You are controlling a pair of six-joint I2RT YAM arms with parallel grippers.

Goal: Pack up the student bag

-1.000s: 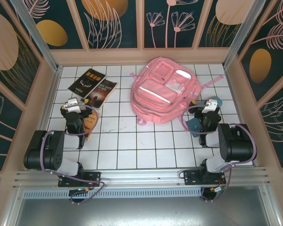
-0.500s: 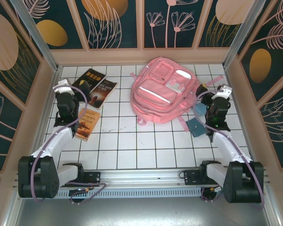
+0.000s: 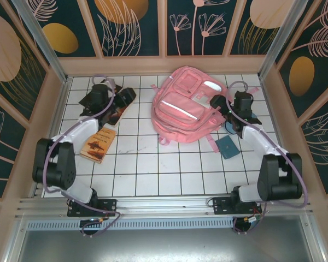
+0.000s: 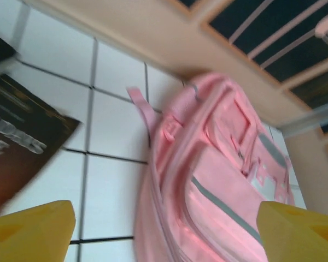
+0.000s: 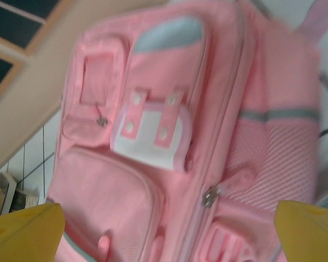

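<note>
white tiles with dark grid lines cover the counter (image 3: 153,169). it is boxed in by walls (image 3: 136,27) of dark teal panels painted with orange ovals and pale leaf outlines, set in peach-coloured frames. a ribbed metal rail (image 3: 164,206) runs along the near edge, where both arm bases are bolted. on the far left of the counter lie two dark books (image 3: 123,102) side by side, partly hidden by the left arm. nearer than them, and apart, an orange-brown book (image 3: 98,144) lies flat. a small blue pouch (image 3: 228,146) rests on the tiles at the right, just beside the bag's near corner.

the student bag (image 3: 188,106) lies flat at the far middle-right of the counter, front up and turned at a slant. it is pink fabric all over. a silver strip (image 3: 181,113) crosses its large front pocket. a smaller pocket carries a white patch (image 5: 147,134) held by two pink tabs with pale studs, and there is a pale oval panel (image 5: 169,33) near the top. pink straps (image 3: 246,97) trail out on the right side, and a zip pull (image 5: 209,196) hangs on a seam.

the left tool (image 3: 101,93) hangs over the dark books, its yellow fingers (image 4: 30,232) spread wide with nothing between them. the right tool (image 3: 217,101) is at the bag's right edge, released too, its yellow fingers (image 5: 24,232) far apart above the pink fabric. whether it touches the bag cannot be told.
</note>
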